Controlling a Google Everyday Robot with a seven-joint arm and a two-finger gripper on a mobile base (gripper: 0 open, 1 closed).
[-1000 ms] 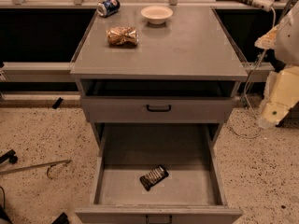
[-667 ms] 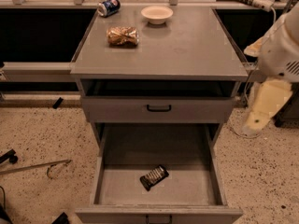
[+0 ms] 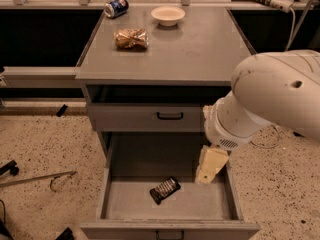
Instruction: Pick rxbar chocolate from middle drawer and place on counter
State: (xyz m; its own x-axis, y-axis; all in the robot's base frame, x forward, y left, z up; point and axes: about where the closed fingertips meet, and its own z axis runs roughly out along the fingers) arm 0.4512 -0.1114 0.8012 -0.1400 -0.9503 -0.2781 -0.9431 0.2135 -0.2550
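Whereas a second ago the white robot arm (image 3: 270,99) hung off to the cabinet's right, it now reaches in across the foreground and points its cream two-finger gripper (image 3: 210,165) down over the right side of the pulled-out grey metal middle drawer (image 3: 170,229); that gripper is spread fully open. One dark-wrapped rectangular rxbar chocolate (image 3: 165,190) lies askew on the drawer floor, left of the gripper and apart from it. The matte grey counter (image 3: 200,49) carries one white bowl (image 3: 168,15), one crinkled golden snack packet (image 3: 131,38) and one toppled blue can (image 3: 116,7).
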